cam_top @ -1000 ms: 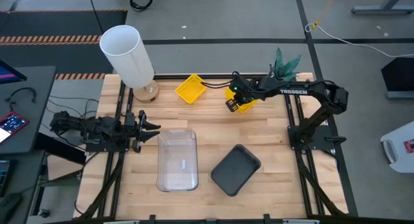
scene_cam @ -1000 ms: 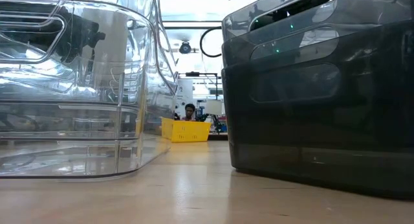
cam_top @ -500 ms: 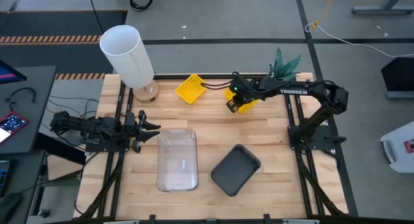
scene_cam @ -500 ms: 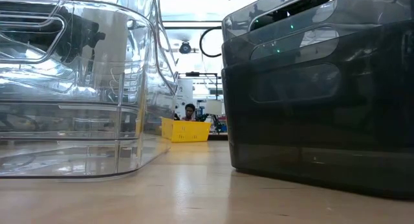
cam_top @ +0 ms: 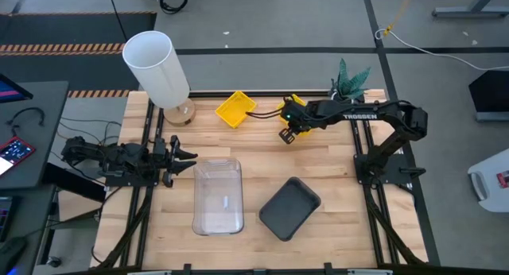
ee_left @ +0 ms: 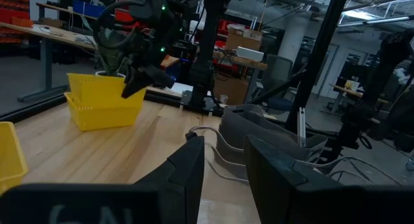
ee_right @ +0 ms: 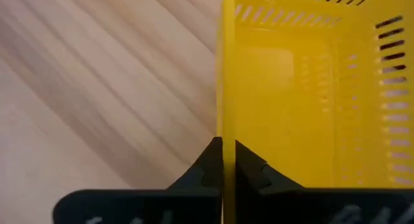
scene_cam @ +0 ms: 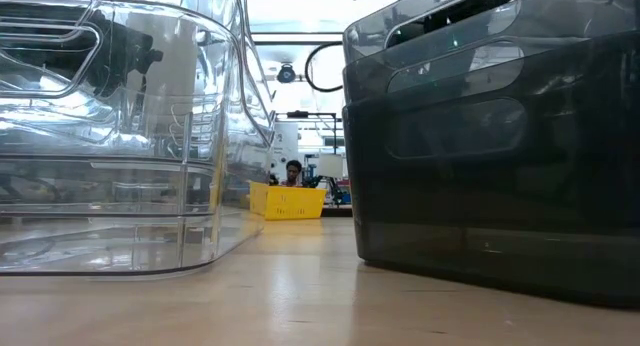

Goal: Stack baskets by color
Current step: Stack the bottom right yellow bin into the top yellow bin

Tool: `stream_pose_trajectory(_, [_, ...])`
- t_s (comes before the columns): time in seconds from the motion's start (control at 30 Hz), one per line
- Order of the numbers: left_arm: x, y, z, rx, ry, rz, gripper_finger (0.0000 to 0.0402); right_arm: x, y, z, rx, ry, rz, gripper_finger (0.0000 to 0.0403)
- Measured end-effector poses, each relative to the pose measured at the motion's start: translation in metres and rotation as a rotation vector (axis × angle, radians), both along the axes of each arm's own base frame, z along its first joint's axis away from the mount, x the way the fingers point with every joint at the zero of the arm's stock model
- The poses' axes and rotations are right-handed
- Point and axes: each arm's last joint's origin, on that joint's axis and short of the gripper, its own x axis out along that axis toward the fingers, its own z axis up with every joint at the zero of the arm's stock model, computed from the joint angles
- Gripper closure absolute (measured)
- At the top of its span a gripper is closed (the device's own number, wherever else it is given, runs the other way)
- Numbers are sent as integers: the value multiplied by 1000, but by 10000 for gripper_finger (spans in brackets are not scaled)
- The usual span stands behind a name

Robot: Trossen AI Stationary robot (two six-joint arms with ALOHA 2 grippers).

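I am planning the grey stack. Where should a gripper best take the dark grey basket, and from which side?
Probably its thin upright rim: the dark grey basket lies open side up and slanted on the table, too wide to span. Come from above, one finger inside the wall, one outside, at a long side turned away from the clear basket.

On the surface [cam_top: 334, 160], two baskets lie near the front: one [cam_top: 218, 197] left, one [cam_top: 289, 207] right. Behind them, another basket [cam_top: 234, 108] sits left of the basket [cam_top: 296, 106] under the right gripper [cam_top: 288, 133]. A cylinder [cam_top: 158, 71] stands back left, a plant [cam_top: 351, 79] back right.
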Motion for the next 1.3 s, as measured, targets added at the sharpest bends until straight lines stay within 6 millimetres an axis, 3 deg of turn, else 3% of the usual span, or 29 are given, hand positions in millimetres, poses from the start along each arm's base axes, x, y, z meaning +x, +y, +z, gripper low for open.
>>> stream_pose_trajectory(0.23, [0, 0, 0, 0, 0, 0, 285, 3, -1, 12, -12, 0, -1, 396])
stream_pose_trajectory(0.87, [0, 0, 0, 0, 0, 0, 285, 0, 6, 10, -95, 107, 44, 396])
stream_pose_trajectory(1.13, [0, 0, 0, 0, 0, 0, 285, -9, 9, -17, -100, 132, 56, 396])
stream_pose_trajectory(1.3, [0, 0, 0, 0, 0, 0, 285, -9, 9, -22, -94, 121, 58, 396])
